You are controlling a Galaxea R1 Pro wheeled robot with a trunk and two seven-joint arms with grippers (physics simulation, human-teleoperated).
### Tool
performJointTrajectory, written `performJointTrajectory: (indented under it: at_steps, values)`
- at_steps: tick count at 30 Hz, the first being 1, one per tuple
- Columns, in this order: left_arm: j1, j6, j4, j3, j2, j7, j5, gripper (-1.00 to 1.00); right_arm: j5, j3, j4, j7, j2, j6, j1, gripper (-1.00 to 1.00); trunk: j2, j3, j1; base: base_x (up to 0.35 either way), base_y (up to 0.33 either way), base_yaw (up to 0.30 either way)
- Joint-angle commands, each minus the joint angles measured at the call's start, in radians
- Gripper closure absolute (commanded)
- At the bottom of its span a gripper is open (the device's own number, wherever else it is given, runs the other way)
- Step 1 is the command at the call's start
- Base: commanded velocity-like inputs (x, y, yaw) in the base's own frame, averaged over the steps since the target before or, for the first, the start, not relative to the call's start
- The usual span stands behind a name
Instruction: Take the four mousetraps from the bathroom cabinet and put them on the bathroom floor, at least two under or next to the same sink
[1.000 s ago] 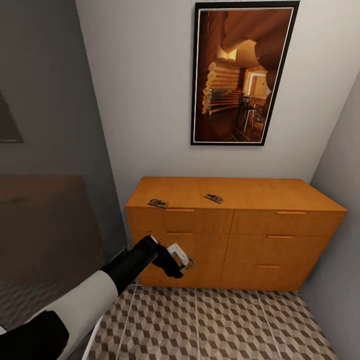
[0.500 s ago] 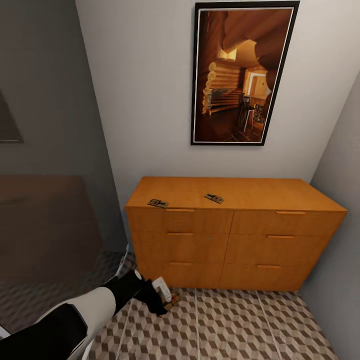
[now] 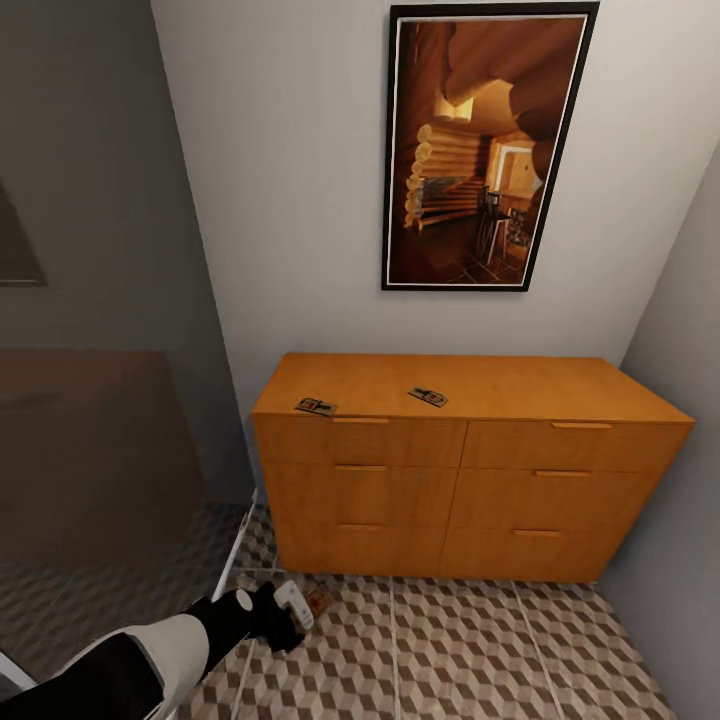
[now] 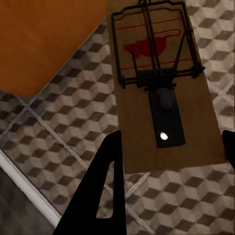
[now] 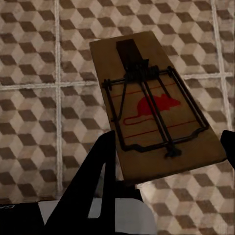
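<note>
Two mousetraps (image 3: 316,406) wait on the cabinet (image 3: 470,470), well above the left claw (image 3: 300,608), and each claw, low over the bathroom floor (image 3: 480,650), pinches one more.

matt wooden cabinet (image 3: 470,470), wooden mousetrap (image 4: 164,93) with dark metal wire, smooth patterned tile floor (image 3: 470,650)

Home bathroom corner — cube-patterned floor tiles (image 3: 450,650), wooden drawer cabinet (image 3: 460,470), framed picture (image 3: 485,150) on wall.
</note>
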Motion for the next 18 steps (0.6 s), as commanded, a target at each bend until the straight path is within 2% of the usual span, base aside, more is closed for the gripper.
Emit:
performJointTrajectory:
  at_steps: [1,3,5,6,9,11,12,13,14,15,16,17,18]
  values:
    - [0.016,-0.020,0.004,0.004,0.000,0.044,-0.008,1.00,-0.012,0.004,-0.018,0.004,-0.002,-0.004,-0.001,1.00,-0.001,-0.001,0.000,0.000,0.000,0.000]
    - [0.049,-0.054,0.005,0.004,0.005,0.114,-0.007,1.00,-0.009,0.005,-0.055,-0.016,-0.003,-0.003,-0.001,1.00,-0.001,-0.001,0.000,0.000,0.000,0.000]
    - [0.075,-0.086,0.005,0.005,0.010,0.147,-0.005,1.00,0.001,0.006,-0.077,-0.045,-0.001,0.000,-0.001,1.00,-0.001,-0.001,0.000,0.000,0.000,0.000]
    - [0.091,-0.113,0.005,0.006,0.016,0.160,-0.002,1.00,0.017,0.006,-0.087,-0.069,0.001,0.005,-0.001,1.00,-0.001,-0.001,0.000,0.000,0.000,0.000]
    - [0.128,-0.184,0.005,0.007,0.036,0.175,0.026,1.00,0.102,0.007,-0.109,-0.131,0.011,0.040,-0.001,1.00,-0.001,-0.001,0.000,0.000,0.000,0.000]
    - [0.157,-0.233,0.005,0.008,0.055,0.180,0.084,1.00,0.187,0.007,-0.144,-0.170,0.029,0.086,-0.001,1.00,-0.001,-0.001,0.000,0.000,0.000,0.000]
    - [0.164,-0.246,0.006,0.008,0.059,0.181,0.104,1.00,0.206,0.007,-0.156,-0.178,0.034,0.098,-0.002,1.00,-0.001,-0.001,0.000,0.000,0.000,0.000]
    - [0.180,-0.279,0.006,0.008,0.069,0.182,0.148,1.00,0.236,0.007,-0.185,-0.189,0.043,0.125,-0.002,1.00,-0.001,-0.001,0.000,0.000,0.000,0.000]
    - [0.194,-0.320,0.006,0.008,0.080,0.184,0.198,1.00,0.256,0.007,-0.213,-0.197,0.052,0.152,-0.002,1.00,-0.001,-0.001,0.000,0.000,0.000,0.000]
    - [0.201,-0.343,0.006,0.008,0.086,0.187,0.223,1.00,0.263,0.007,-0.226,-0.200,0.055,0.166,-0.002,1.00,-0.001,-0.001,0.000,0.000,0.000,0.000]
    - [0.215,-0.389,0.007,0.008,0.099,0.192,0.273,1.00,0.273,0.007,-0.250,-0.203,0.061,0.192,-0.002,1.00,-0.001,-0.001,0.000,0.000,0.000,0.000]
    - [0.222,-0.411,0.007,0.008,0.105,0.195,0.297,1.00,0.276,0.007,-0.261,-0.205,0.064,0.205,-0.003,1.00,-0.001,-0.001,0.000,0.000,0.000,0.000]
    - [0.238,-0.451,0.007,0.008,0.114,0.203,0.338,1.00,0.282,0.007,-0.280,-0.207,0.070,0.228,-0.003,1.00,-0.001,-0.001,0.000,0.000,0.000,0.000]
